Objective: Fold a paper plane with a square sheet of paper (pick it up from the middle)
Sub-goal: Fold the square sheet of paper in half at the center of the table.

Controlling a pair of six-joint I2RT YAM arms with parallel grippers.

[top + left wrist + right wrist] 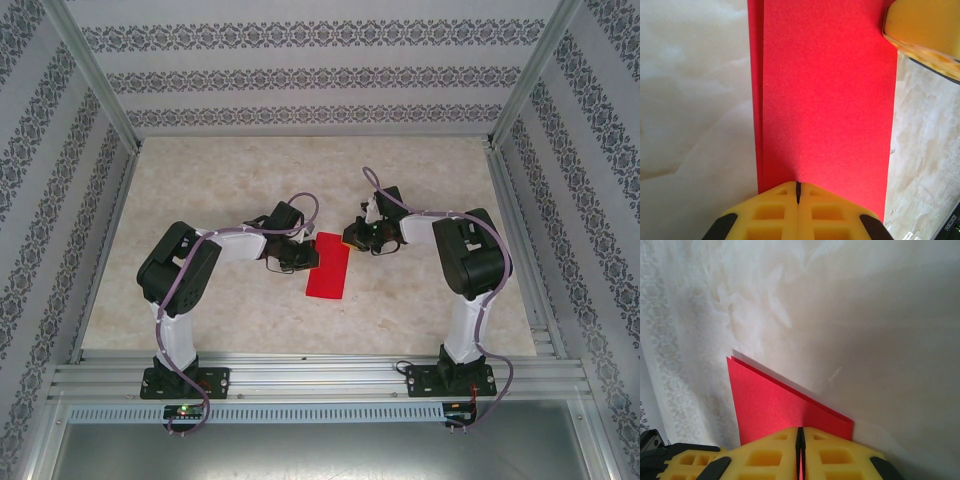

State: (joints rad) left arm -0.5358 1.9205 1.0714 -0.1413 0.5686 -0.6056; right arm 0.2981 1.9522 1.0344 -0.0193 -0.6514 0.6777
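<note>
Left hand: I am holding my left hand (797,197) nearly shut, its fingers (772,216) at the left side of the sheet of paper (328,268). I cannot tell whether any paper is caught between them.
Sheet of paper: it is lying on the pale marbled surface (430,300) between my two hands, folded into a narrow red rectangle of two layers whose edges are sitting slightly out of line along one side.
Right hand: I am touching the top of the sheet's far right corner with my right hand (800,437), which is almost closed, with a red sliver showing in the slit.
</note>
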